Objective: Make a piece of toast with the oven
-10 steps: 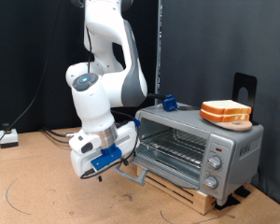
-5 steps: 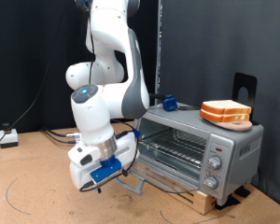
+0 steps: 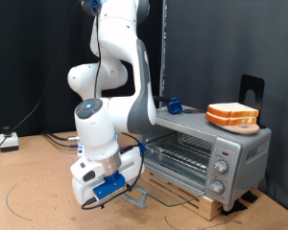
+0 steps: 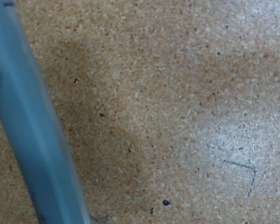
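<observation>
The silver oven (image 3: 221, 151) stands at the exterior view's right on a wooden pallet. Its glass door is dropped open, and the wire rack (image 3: 179, 147) shows inside with nothing on it. Two near-identical bread slices (image 3: 232, 115) lie stacked on the oven's roof; the piece of toast is one of them. My gripper (image 3: 118, 195) is low over the board floor, right at the door's grey bar handle (image 3: 136, 200). In the wrist view the handle (image 4: 33, 131) crosses the picture as a grey bar very close to the camera. No fingers show there.
A wooden pallet (image 3: 204, 202) sits under the oven. A small blue object (image 3: 173, 104) is on the oven's back corner, and a black bracket (image 3: 251, 91) stands behind the bread. Cables and a white box (image 3: 8, 142) lie at the left. The floor is brown board.
My gripper has moved down, staying at the handle. The oven door has swung from partly open to fully dropped.
</observation>
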Available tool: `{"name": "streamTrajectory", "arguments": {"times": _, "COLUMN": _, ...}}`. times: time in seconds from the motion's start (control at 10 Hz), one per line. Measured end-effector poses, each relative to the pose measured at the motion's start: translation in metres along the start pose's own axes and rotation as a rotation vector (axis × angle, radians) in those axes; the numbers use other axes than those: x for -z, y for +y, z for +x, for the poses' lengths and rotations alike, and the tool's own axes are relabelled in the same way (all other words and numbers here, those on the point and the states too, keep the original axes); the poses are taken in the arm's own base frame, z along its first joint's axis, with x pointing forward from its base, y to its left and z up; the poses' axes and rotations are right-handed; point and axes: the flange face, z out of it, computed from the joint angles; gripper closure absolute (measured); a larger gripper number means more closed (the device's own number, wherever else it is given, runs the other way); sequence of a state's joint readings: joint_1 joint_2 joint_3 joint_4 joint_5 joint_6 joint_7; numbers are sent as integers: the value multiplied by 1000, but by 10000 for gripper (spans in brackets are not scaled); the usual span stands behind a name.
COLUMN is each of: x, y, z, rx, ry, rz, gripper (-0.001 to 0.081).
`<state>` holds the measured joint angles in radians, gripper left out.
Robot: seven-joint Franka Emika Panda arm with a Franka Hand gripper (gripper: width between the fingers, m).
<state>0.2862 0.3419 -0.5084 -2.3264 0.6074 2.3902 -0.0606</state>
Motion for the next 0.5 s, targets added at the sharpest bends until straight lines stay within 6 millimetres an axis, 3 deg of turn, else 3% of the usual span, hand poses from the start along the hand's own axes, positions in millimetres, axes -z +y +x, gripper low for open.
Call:
{"name": "streamTrajectory", "arguments": {"times": 0.2, "x": -6, "y": 4, "z": 3, "rx": -11, "ry": -3, "rz": -16, "gripper": -3}}
{"name": "streamTrajectory", "arguments": {"times": 0.5, "x": -1, "y": 32, "z": 12, "rx": -35, "ry": 14, "rz": -58, "gripper": -3}}
